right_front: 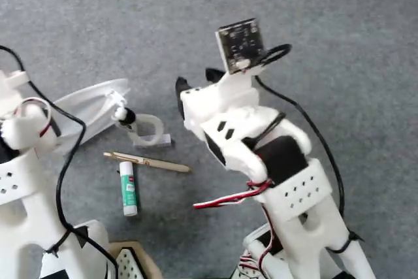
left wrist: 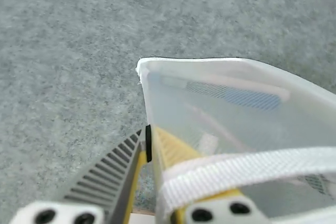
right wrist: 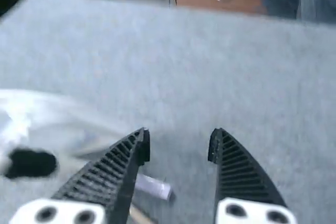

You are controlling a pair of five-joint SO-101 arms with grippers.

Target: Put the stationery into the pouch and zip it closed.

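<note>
The translucent white pouch [right_front: 88,106] with a webbing strap is sitting on the grey table [right_front: 339,31], left of a glue stick [right_front: 128,187] and a tan pen [right_front: 147,161]. The left gripper [left wrist: 147,145] is pinching the pouch's edge. The contents are showing only as blurs. The right gripper [right wrist: 178,142] is hanging spread apart, holding nothing.

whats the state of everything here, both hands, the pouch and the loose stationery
left hand: shut on the pouch's edge
pouch: gripped at one edge, items visible through its wall
right hand: open, empty, above the table
glue stick: lying flat on the table, outside the pouch
pencil: lying flat on the table, outside the pouch
</note>
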